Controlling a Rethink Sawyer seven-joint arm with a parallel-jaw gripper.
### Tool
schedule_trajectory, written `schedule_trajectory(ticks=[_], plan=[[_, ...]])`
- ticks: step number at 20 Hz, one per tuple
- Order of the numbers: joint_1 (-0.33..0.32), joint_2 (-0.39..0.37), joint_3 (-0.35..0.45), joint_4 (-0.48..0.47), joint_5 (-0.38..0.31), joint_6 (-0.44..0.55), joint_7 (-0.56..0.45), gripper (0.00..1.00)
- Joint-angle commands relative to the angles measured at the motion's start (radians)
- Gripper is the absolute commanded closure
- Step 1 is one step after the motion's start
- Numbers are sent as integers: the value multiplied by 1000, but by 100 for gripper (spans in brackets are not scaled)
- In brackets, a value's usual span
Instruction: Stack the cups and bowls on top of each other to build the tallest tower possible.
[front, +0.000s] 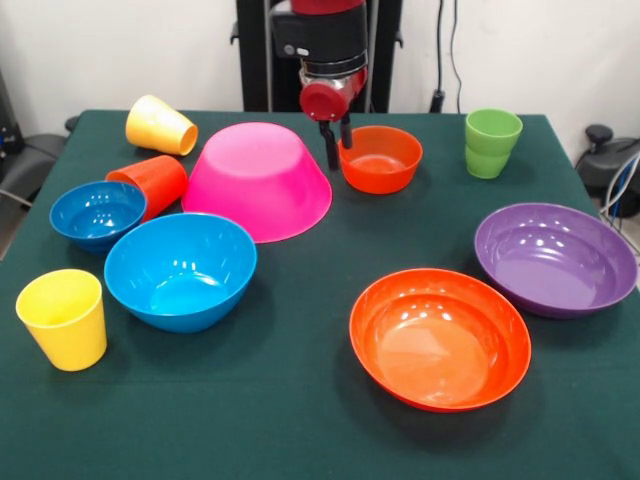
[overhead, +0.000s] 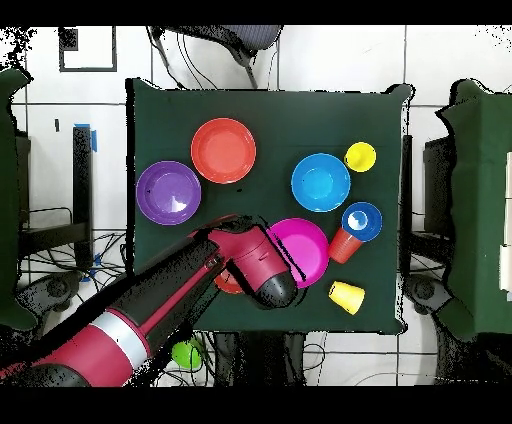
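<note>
Ten pieces on the green table (front: 330, 420), none stacked, no readable writing or brand on any of them or on the arm. Gripper (front: 338, 145) hangs between the large pink bowl (front: 258, 180) and the small orange bowl (front: 380, 158), its two dark fingers (front: 330, 148) slightly parted with a narrow gap between them, nothing held. One finger is beside the pink bowl, well above its rim; cannot tell whether it touches.

Pink bowl sits upside down, wide rim on the cloth. Small orange bowl is upright just beside the gripper. Medium blue bowl (front: 181, 270) is upright in front of the pink one, and the small blue bowl (front: 97, 213) is to its left. Orange-red cup (front: 152, 182) lies on its side, wedged between the small blue bowl and the pink bowl. One yellow cup (front: 160, 125) lies on its side near the far edge; the other yellow cup (front: 63, 318) stands upright at the near left. Green cup (front: 491, 143) stands upright at far right. Wide shallow orange bowl (front: 440, 338) and wide shallow purple bowl (front: 556, 258) sit upright, side by side, well apart from the rest.

Overhead, the arm (overhead: 170, 300) covers the small orange bowl and part of the pink one.
</note>
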Motion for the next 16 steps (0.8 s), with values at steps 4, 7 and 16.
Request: schedule_trajectory(ticks=[4,7,16], plan=[[-17,83,183,-20,-36,-10,177,0],[-33,72,201,-18,-19,-12,162,0],[-64,68,236,-17,19,14,112,0]])
